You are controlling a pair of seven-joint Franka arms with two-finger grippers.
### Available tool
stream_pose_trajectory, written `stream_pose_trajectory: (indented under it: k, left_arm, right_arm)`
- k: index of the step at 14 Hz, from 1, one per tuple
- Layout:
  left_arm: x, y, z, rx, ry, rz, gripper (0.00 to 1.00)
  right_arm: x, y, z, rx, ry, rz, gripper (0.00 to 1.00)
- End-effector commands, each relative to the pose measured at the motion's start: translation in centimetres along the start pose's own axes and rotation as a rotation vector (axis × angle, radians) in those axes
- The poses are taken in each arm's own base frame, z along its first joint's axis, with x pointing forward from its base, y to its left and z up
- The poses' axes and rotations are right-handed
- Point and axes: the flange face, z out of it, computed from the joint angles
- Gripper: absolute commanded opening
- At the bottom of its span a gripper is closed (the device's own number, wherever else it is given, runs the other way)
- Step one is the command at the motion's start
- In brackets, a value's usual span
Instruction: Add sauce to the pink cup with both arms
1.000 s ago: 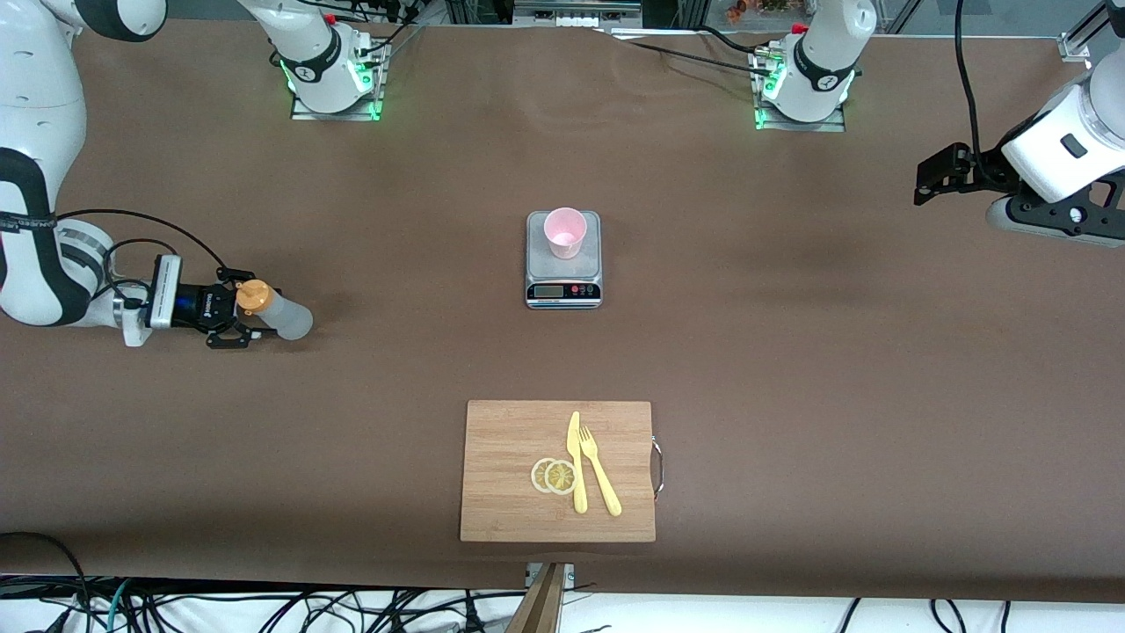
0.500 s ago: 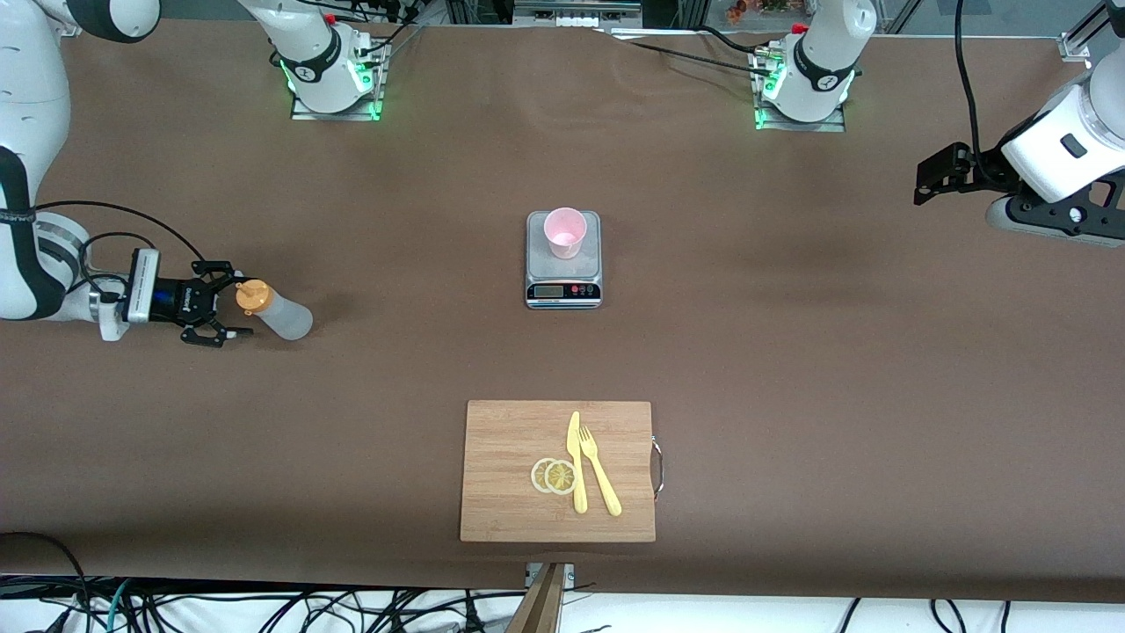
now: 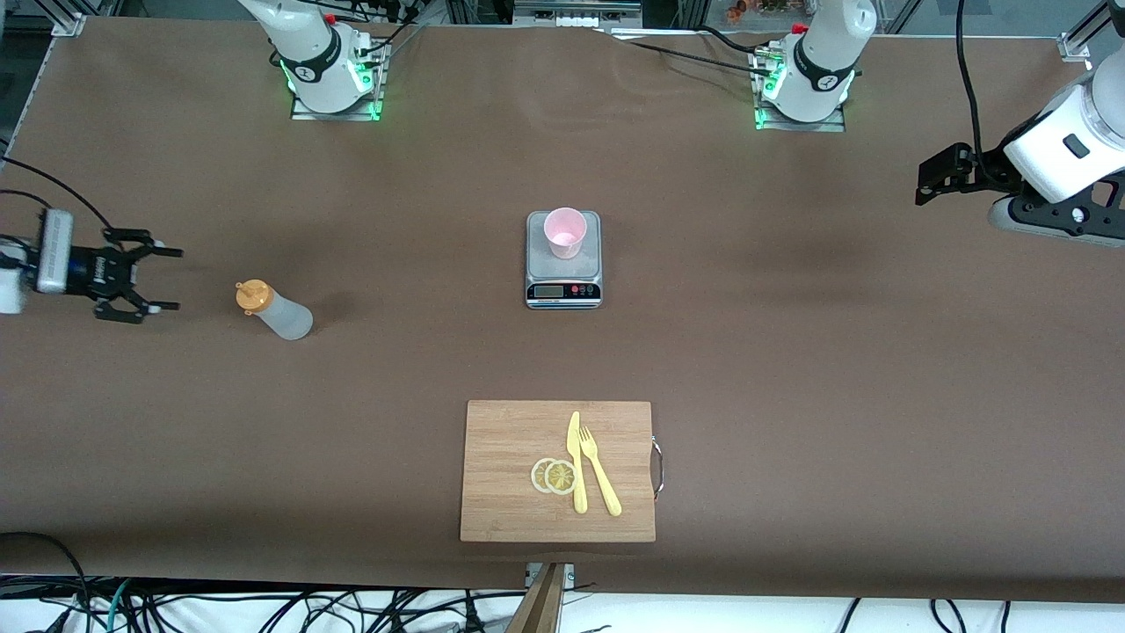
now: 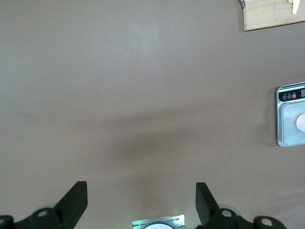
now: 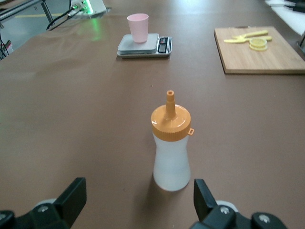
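The sauce bottle [image 3: 274, 311], whitish with an orange nozzle cap, stands upright and free on the table toward the right arm's end; it also shows in the right wrist view [image 5: 171, 153]. My right gripper [image 3: 172, 280] is open, well above the table, a short way apart from the bottle on the side toward the table's end, and nothing lies between its fingers [image 5: 73, 196]. The pink cup [image 3: 564, 232] stands on the grey scale [image 3: 563, 272] at mid-table. My left gripper [image 3: 922, 188] hangs open and high over the left arm's end of the table, with its fingers [image 4: 76, 199] wide apart.
A wooden cutting board [image 3: 510, 475] lies nearer the front camera than the scale. On it are a yellow knife [image 3: 577, 466], a yellow fork [image 3: 600, 475] and two lemon slices [image 3: 554, 476]. The arm bases [image 3: 332, 70] stand along the table's back edge.
My right gripper has let go of the bottle, opened wide and drawn back toward the right arm's end of the table. The bottle stays standing where it was. The left arm has not moved.
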Motion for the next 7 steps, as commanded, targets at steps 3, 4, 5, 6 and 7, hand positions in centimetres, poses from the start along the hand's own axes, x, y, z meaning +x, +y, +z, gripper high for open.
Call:
stream_pose_trajectory:
  k: [3,4,5,6,7]
  left_arm:
    - [-0.2,-0.1,-0.7,-0.009,0.001,0.017,1.0]
    - [-0.2,-0.1,-0.7,-0.009,0.001,0.018,1.0]
    - [-0.2,-0.1,-0.7,-0.009,0.001,0.017,1.0]
    - [-0.3,-0.2,-0.8,-0.009,0.001,0.017,1.0]
    - [-0.3,-0.2,-0.7,-0.009,0.0,0.017,1.0]
  right_arm:
    - [7.6,-0.8,-3.3,0.002,-0.2,0.173,1.0]
    - [8.9,-0.8,-3.5,0.007,-0.24,0.226,1.0]
    - [10.3,-0.7,-3.8,0.001,-0.29,0.27,1.0]
    - [11.5,-0.5,-4.0,-0.017,-0.335,0.313,1.0]
    - [12.6,-0.2,-3.9,-0.031,-0.366,0.351,1.0]
